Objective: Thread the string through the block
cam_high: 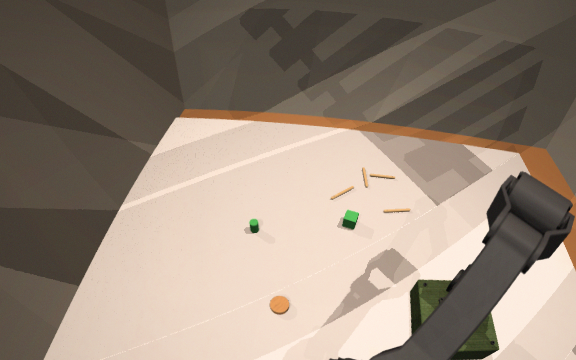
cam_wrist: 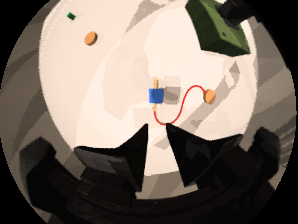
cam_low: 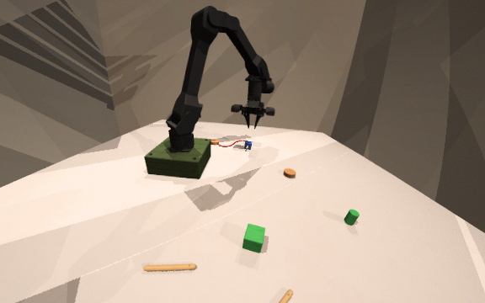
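In the top view I see only the arm (cam_high: 518, 235) crossing its green base (cam_high: 483, 340) at the near right. The pincer and the block are outside this picture. Far from there lie four loose sticks (cam_high: 342, 192), a green cube (cam_high: 350, 219), a green cylinder (cam_high: 254, 225) and a loose orange disc (cam_high: 279, 304); none of them is my target.

In the exterior view the gripper (cam_low: 253, 124) hangs above the small blue block (cam_low: 247, 146), not touching it. The red string (cam_low: 230, 145) runs from beside the block left to the button (cam_low: 215, 141) beside the base.

In the wrist view the fingers stand partly apart with nothing between them. The stick (cam_wrist: 154, 82) shows as a short pale tip at the far side of the block; its tail still sticks out at the near side, and the string starts from the tail's end and curves right to the button.

I judge the threading is half done, with the stick sitting in the hole. Next I must come down at the far side, take the tip, and pull away without dragging the block.
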Robot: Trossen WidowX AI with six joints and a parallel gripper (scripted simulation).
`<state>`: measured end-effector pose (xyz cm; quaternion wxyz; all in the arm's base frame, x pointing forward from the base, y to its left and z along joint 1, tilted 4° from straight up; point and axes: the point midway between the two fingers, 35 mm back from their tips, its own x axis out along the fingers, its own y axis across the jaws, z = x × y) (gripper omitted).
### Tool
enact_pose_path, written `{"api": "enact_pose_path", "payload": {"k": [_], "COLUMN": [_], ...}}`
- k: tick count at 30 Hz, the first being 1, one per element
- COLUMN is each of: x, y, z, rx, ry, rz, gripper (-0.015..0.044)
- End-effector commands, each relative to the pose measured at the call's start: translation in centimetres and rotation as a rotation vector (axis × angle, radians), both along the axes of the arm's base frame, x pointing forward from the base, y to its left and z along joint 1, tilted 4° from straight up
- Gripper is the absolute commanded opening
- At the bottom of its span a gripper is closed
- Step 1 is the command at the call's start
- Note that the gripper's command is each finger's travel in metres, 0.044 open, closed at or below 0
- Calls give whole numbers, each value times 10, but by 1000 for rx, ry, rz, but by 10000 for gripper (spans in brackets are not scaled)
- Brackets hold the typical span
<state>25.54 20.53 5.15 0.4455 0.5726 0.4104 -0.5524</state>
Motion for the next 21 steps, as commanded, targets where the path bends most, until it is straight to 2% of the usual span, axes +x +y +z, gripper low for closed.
{"api": "enact_pose_path", "payload": {"k": [1, 5, 19, 21], "x": [-4, -1, -7, -8], "y": [-2, -1, -25, -28], "z": [9, 7, 6, 6], "rx": [-13, -2, -77, -83], "ry": [16, 0, 46, 51], "rz": [-4, 62, 1364, 1489], "gripper": [125, 125, 125, 125]}}
